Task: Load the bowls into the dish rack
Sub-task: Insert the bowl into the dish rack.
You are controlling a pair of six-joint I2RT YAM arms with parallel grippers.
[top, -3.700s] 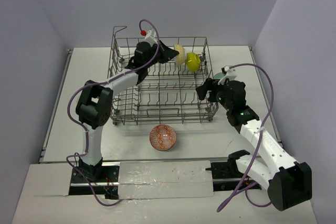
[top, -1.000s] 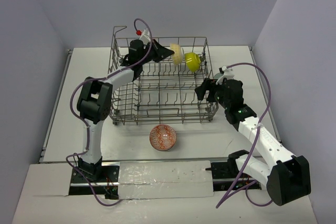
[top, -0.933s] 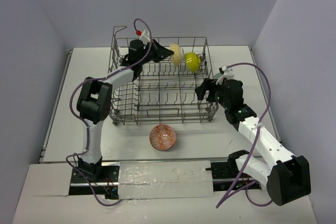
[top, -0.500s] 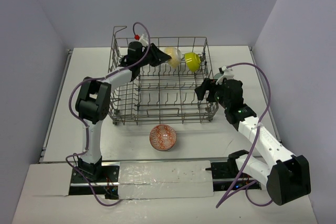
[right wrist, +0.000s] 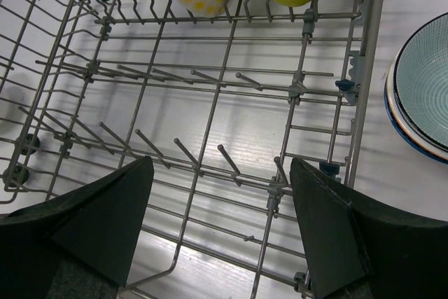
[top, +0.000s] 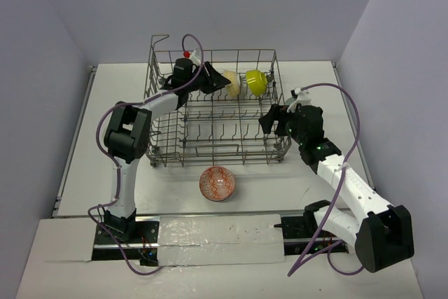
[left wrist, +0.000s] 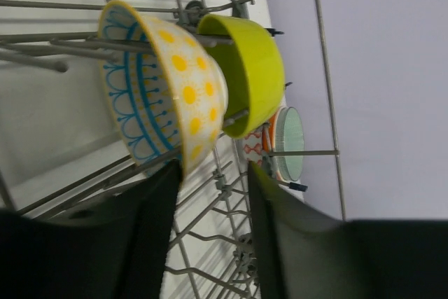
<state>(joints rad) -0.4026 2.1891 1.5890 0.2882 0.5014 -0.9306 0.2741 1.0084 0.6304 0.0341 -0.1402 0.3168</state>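
Observation:
The grey wire dish rack (top: 159, 150) stands mid-table. A pale yellow dotted bowl (top: 231, 82) and a lime bowl (top: 256, 82) stand on edge among the tines at its far right. My left gripper (top: 220, 82) is open just left of the pale yellow bowl. In the left wrist view the gripper (left wrist: 213, 171) is empty, and that bowl's (left wrist: 168, 89) rim is at one fingertip (left wrist: 170, 173), beside the lime bowl (left wrist: 253, 68). A red-white bowl (top: 218, 183) lies on the table in front of the rack. My right gripper (top: 271, 121) is open and empty over the rack's (right wrist: 210, 124) right front part.
A stack of bowls with a teal-lined bowl on top (right wrist: 422, 96) sits on the table outside the rack's right wall; it also shows in the left wrist view (left wrist: 283, 141). The rack has a raised loop (top: 160, 36) at its far left corner.
The left gripper moved the pale yellow bowl a little left and down among the tines beside the lime bowl, then opened. The right arm has barely moved.

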